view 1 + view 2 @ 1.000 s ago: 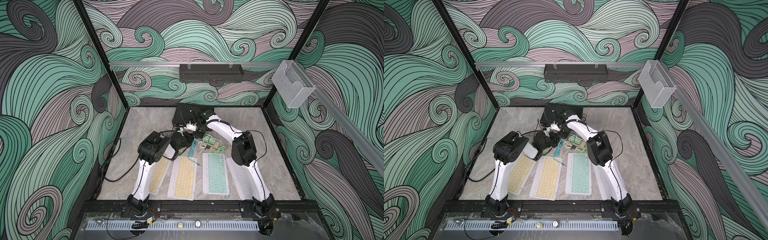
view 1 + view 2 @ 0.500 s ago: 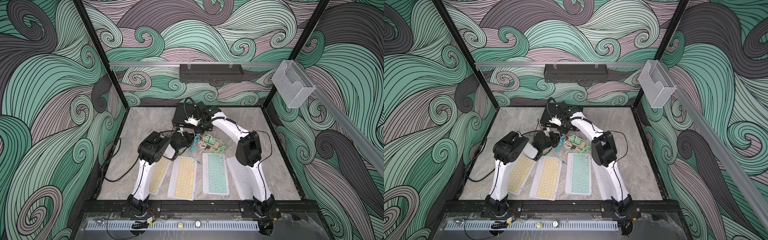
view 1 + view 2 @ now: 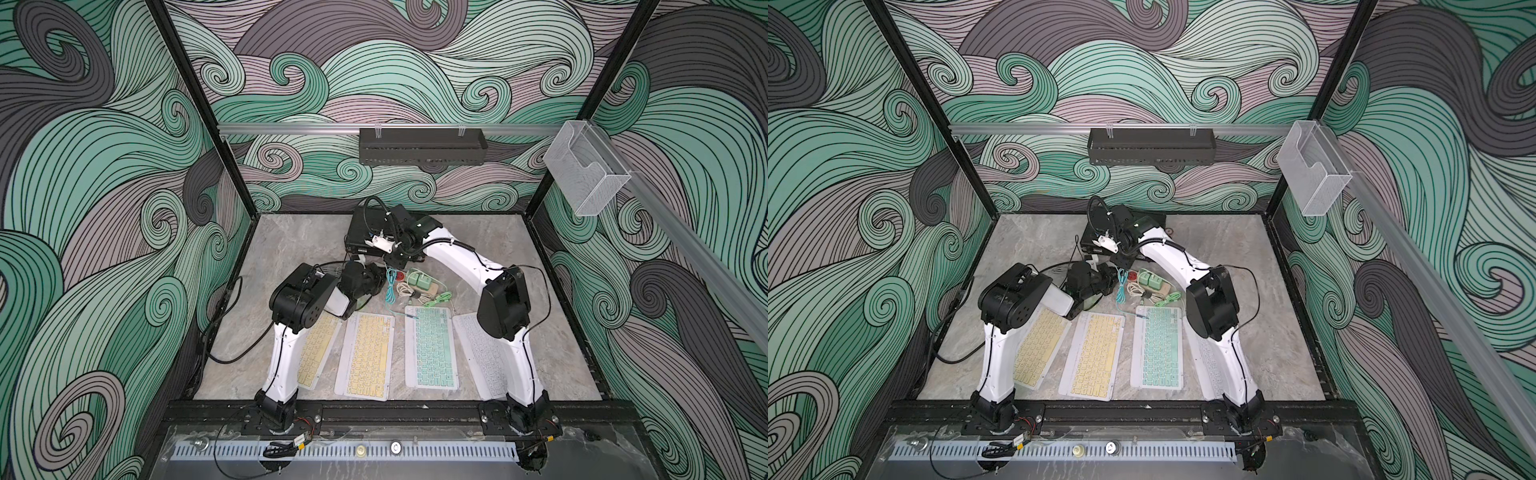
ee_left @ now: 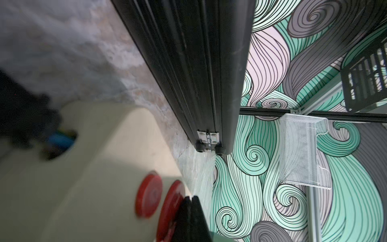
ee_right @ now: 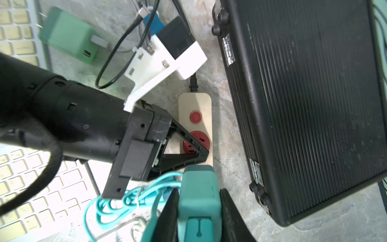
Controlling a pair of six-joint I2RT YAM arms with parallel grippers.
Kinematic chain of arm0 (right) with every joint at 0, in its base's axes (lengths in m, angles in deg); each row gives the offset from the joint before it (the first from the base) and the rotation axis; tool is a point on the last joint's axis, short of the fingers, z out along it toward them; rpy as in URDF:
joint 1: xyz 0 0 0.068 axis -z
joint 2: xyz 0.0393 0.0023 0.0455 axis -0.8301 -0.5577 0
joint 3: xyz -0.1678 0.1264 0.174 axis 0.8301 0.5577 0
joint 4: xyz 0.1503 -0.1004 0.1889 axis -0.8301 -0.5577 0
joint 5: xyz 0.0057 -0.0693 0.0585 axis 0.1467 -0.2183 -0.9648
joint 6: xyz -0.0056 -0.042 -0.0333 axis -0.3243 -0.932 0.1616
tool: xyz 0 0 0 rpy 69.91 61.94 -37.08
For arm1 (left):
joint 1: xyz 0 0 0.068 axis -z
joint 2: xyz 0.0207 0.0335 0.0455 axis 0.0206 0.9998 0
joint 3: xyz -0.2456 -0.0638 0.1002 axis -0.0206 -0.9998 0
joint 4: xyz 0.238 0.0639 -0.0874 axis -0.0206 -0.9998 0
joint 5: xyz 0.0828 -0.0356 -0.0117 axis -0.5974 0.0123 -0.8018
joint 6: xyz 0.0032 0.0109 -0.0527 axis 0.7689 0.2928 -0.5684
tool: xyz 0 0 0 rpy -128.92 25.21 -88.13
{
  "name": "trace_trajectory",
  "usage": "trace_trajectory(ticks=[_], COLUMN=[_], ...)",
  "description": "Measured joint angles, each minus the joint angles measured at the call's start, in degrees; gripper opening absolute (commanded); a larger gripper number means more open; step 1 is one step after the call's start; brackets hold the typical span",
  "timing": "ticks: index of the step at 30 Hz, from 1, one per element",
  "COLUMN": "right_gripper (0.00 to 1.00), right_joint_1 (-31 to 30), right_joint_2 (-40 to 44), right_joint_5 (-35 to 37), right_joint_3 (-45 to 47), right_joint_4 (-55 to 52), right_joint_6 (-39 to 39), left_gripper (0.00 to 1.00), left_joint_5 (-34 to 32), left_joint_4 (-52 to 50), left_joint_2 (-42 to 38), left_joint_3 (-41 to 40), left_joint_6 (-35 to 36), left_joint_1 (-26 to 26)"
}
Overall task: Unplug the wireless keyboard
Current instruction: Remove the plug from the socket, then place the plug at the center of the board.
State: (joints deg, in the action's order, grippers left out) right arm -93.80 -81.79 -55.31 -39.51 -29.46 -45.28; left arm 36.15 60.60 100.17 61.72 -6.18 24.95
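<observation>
At the power strip (image 5: 194,104): right fingers (image 5: 229,207) grasping the teal adapter (image 5: 198,194), left fingers (image 5: 204,156) clenched empty on the strip.
The left fingers, pressed together, rest against a red socket (image 5: 200,135) of the strip, which lies beside the black case (image 5: 303,104). The teal keyboard (image 3: 431,347) lies flat on the tabletop (image 3: 299,249) between a yellow keyboard (image 3: 368,357) and a white keyboard (image 3: 482,353), the teal cable (image 3: 390,291) meeting its far edge. Whether the adapter sits in the strip or clear of it cannot be told.
</observation>
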Motion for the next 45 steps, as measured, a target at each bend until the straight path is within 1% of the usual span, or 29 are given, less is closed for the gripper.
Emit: trace_trajectory(ticks=[5, 8, 11, 15, 20, 22, 24, 27, 30, 33, 35, 38, 41, 45], right_gripper=[0.0, 0.0, 0.0, 0.0, 0.0, 0.0, 0.0, 0.0, 0.0, 0.0, 0.0, 0.0, 0.0, 0.0], right_joint_1=[-0.17, -0.31, -0.35, -1.09, -4.22, -5.79, -7.52, -9.16, -9.55, -9.55, -9.49, -9.68, -10.29, -11.85], right_joint_2=[8.9, 14.27, 18.29, 20.15, 21.35, 21.38, 21.38, 21.38, 21.27, 19.96, 18.47, 16.7, 15.13, 11.26], right_joint_5=[-0.5, -0.66, -0.57, 0.9, 5.09, 6.99, 9.4, 11.93, 13.88, 15.63, 16.37, 16.68, 16.79, 16.79], right_joint_3=[6.75, 11.23, 15.23, 17.0, 19.69, 20.26, 20.33, 20.28, 19.52, 16.11, 13.18, 11.34, 10.88, 6.86], right_joint_4=[6.32, 11.04, 15.26, 18.4, 21.57, 22.1, 22.21, 22.77, 22.16, 20.39, 19.12, 18.16, 17.27, 15.61], right_joint_6=[2.64, 4.39, 6.12, 9.2, 12.92, 14.16, 15.5, 16.92, 18.27, 19.23, 19.69, 20.52, 21.24, 22.36], left_gripper=[0.14, 0.17, 0.19, 0.2, 0.29, 0.34, 0.4, 0.47, 0.51, 0.55, 0.56, 0.57, 0.57, 0.57], left_joint_5=[-1.25, -1.9, -3.69, -9.22, -16.85, -18.18, -18.21, -17.55, -16.13, -15.37, -15.65, -18.6, -23.39, -29.97], left_joint_4=[-10.47, -19.21, -26.05, -35.23, -40.96, -42.4, -42.91, -41.31, -39.65, -39.54, -39.76, -40.39, -40.81, -42.56], left_joint_2=[-7.3, -13.9, -23.47, -39.23, -57.27, -62.1, -64.81, -65.26, -63.14, -61.2, -61.24, -62.95, -66.58, -70.05], left_joint_3=[-2.64, -4.09, -6.16, -8.87, -15.19, -17.51, -18.53, -19.1, -19.21, -19.21, -19.21, -19.43, -20.92, -22.45], left_joint_6=[4.07, 7.1, 10.12, 16.76, 26.43, 30.47, 35.34, 40.87, 45.35, 48.11, 49.22, 49.46, 49.18, 47.65], left_joint_1=[-0.11, -0.5, -1.62, -2.99, -3.13, -3.13, -2.91, -2.1, -1.01, -0.31, 0.04, 0.33, 0.33, 0.33])
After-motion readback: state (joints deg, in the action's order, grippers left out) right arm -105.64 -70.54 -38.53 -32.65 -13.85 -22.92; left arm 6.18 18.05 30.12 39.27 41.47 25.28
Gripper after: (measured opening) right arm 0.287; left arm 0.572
